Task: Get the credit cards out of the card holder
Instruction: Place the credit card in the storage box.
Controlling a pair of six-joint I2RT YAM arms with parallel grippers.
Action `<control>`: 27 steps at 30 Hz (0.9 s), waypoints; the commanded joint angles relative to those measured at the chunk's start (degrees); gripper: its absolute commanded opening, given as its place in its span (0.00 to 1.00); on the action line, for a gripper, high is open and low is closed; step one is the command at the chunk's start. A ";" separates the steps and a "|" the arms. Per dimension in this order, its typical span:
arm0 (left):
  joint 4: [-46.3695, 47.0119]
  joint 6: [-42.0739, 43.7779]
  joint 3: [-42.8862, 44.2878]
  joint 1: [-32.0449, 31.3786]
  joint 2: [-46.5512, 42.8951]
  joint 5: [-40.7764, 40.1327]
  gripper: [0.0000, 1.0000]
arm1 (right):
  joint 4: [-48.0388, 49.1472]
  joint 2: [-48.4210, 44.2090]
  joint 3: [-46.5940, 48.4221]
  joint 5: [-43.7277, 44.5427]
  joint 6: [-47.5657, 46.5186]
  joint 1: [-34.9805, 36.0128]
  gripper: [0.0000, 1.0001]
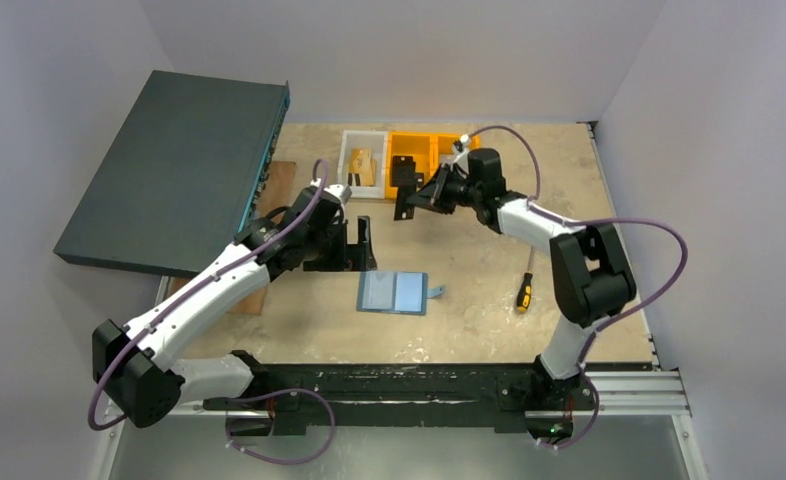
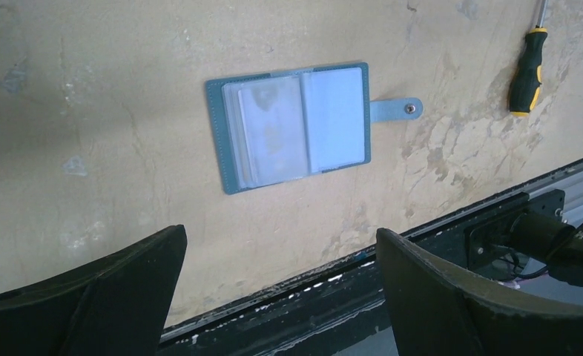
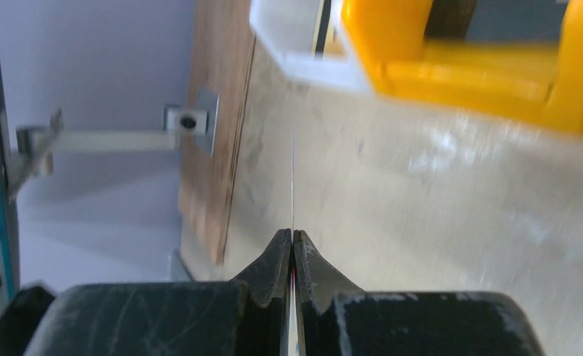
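My left claw hangs wide open, fingers spread and nothing between them, just on the far side of the card holder and a touch to its left. The holder lies open and flat in the middle of the tabletop, pockets up, its strap tab sticking out to the right. Whether the hazy sleeves hold a card, I cannot tell. Bare tabletop shows along all four of its edges. The black rail runs along the near side, and the screwdriver lies well apart on the right. Over at the far side, my right claw is pinched tight on a credit card, which I see edge-on as a thin line rising from the fingertips. It hovers above the table just near of the orange bin, with the white tray right beside that. Further left, the wooden board runs along the table's side, and the dark teal box leans out over the far-left corner.
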 commanded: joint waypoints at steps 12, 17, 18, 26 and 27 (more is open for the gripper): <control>-6.87 5.15 1.06 1.07 -9.29 -2.05 1.00 | -12.15 28.79 39.03 4.56 -3.77 -2.87 0.00; -7.43 5.57 1.09 1.36 -9.68 -2.02 1.00 | -14.36 32.77 44.67 7.16 -3.74 -2.82 0.00; -7.43 5.65 1.05 1.43 -9.68 -2.04 1.00 | -14.61 33.03 45.14 7.66 -3.91 -2.89 0.00; -6.77 5.57 0.52 1.79 -9.14 -2.00 1.00 | -15.25 35.49 47.17 7.91 -4.29 -2.84 0.00; -6.69 5.53 0.52 1.82 -9.01 -2.06 1.00 | -15.36 35.92 47.54 7.81 -4.29 -2.82 0.00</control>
